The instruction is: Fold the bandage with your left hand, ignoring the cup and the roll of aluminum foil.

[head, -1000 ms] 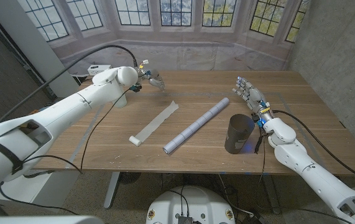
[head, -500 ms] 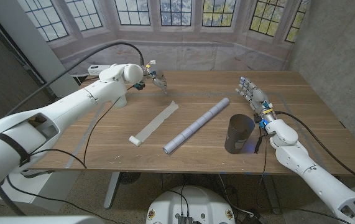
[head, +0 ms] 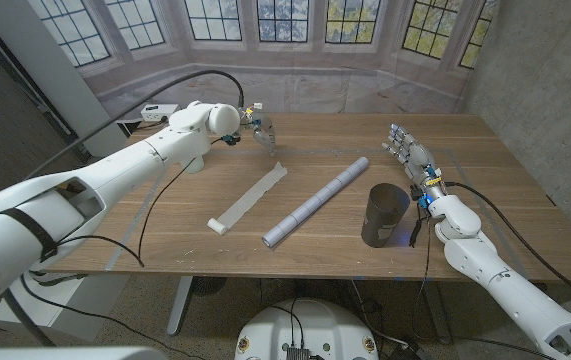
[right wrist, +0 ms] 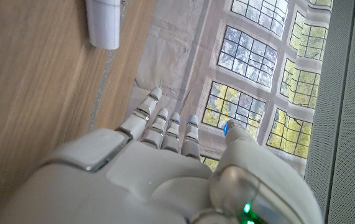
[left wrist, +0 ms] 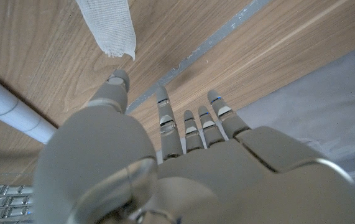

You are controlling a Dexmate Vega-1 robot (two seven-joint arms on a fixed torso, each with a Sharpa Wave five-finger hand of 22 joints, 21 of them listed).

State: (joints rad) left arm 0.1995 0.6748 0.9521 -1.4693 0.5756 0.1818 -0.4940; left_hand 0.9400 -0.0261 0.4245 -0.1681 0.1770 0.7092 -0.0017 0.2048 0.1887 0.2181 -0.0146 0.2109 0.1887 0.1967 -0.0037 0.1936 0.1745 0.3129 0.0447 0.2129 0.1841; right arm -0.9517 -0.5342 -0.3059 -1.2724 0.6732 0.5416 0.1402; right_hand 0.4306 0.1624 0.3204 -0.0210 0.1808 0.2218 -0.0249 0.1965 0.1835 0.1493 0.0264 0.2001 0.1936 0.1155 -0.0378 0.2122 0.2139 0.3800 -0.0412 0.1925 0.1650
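Your left hand (head: pixel 261 132), fingers spread and empty, hovers just beyond the bandage's (head: pixel 249 198) far end. The strip runs diagonally back toward the table's (head: pixel 165 240) near edge, so fold along it

A wooden table (head: pixel 485 190) stands before a backdrop of leaded windows (head: pixel 295 20), a small white device (head: pixel 158 111) at its far-left corner.

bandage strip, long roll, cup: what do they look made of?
Bandage: white woven gauze by the look, mesh texture and frayed end in the left wrist view. Roll: pale, smooth, matte tube, probably paper-wrapped; no bare foil visible. Cup: dark, matte, likely plastic or paper; hard to tell.
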